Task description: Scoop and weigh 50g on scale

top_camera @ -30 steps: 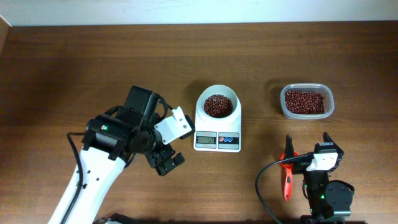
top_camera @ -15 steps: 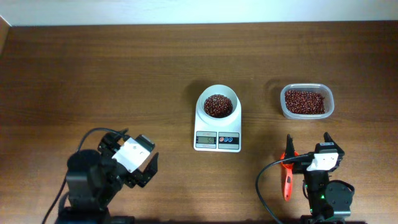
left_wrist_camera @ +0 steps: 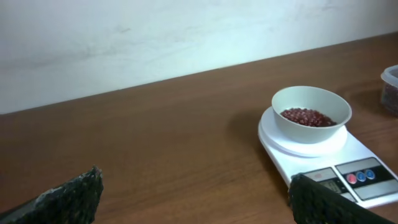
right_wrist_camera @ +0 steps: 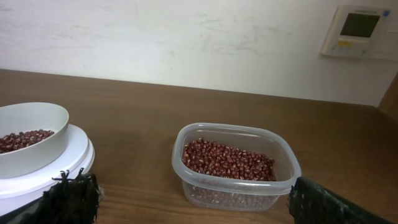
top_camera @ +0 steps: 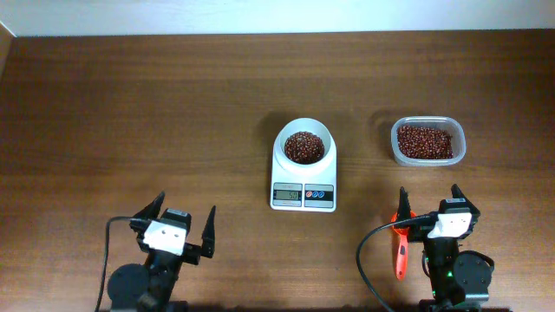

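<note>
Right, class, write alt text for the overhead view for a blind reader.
A white digital scale, mid-table on brown wood, carries a white bowl of red beans; a clear plastic tub of beans sits to its right. Below, the left gripper and right gripper stand open.

Two black robot arms (top_camera: 468,276), a white camera block (top_camera: 165,232) on each wrist, left gripper (top_camera: 186,204) and right gripper (top_camera: 427,191) with slim black pointed fingers (top_camera: 208,227), rough dark pads (left_wrist_camera: 68,198), thin black cable (top_camera: 359,256) looping beside each base, small green light (top_camera: 449,275) on the right arm

Even, bright indoor light; soft shadows, sharp frames.
</note>
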Action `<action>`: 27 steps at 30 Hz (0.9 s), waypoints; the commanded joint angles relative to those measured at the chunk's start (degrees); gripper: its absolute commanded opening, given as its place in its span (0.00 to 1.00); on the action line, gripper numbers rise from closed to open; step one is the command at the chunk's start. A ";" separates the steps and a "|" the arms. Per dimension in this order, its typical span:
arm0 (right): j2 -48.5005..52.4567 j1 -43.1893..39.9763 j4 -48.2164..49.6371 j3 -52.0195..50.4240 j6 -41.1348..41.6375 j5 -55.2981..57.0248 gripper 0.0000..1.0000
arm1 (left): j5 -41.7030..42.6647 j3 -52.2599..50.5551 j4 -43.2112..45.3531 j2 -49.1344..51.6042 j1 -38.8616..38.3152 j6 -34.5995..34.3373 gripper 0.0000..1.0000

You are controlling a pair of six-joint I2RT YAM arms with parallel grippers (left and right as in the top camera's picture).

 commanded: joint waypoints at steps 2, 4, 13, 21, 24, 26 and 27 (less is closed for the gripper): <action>-0.48 0.11 -0.28 -0.31 0.04 0.26 0.99 | -1.86 -2.29 1.99 -1.77 -0.33 -0.96 0.99; -0.48 0.11 -0.28 -0.31 0.04 0.26 0.99 | -2.51 -3.82 4.24 -1.77 -1.03 -0.96 0.99; -0.48 0.11 -0.28 -0.31 0.04 0.26 0.99 | -4.79 -14.80 15.96 -1.77 -1.99 -0.96 0.99; -0.48 0.11 -0.28 -0.31 0.04 0.26 0.99 | -4.52 -18.23 24.22 -1.79 -1.99 -0.94 0.99; -0.48 0.11 -0.28 -0.31 0.04 0.26 0.99 | -4.31 -18.16 23.58 -1.79 -1.92 -0.96 0.99; -0.48 0.11 -0.28 -0.31 0.04 0.26 0.99 | -5.49 -18.16 23.23 -1.79 -1.92 -0.96 0.99; -0.48 0.11 -0.28 -0.31 0.04 0.26 0.99 | -5.40 -18.16 23.32 -1.79 -1.92 -0.96 0.99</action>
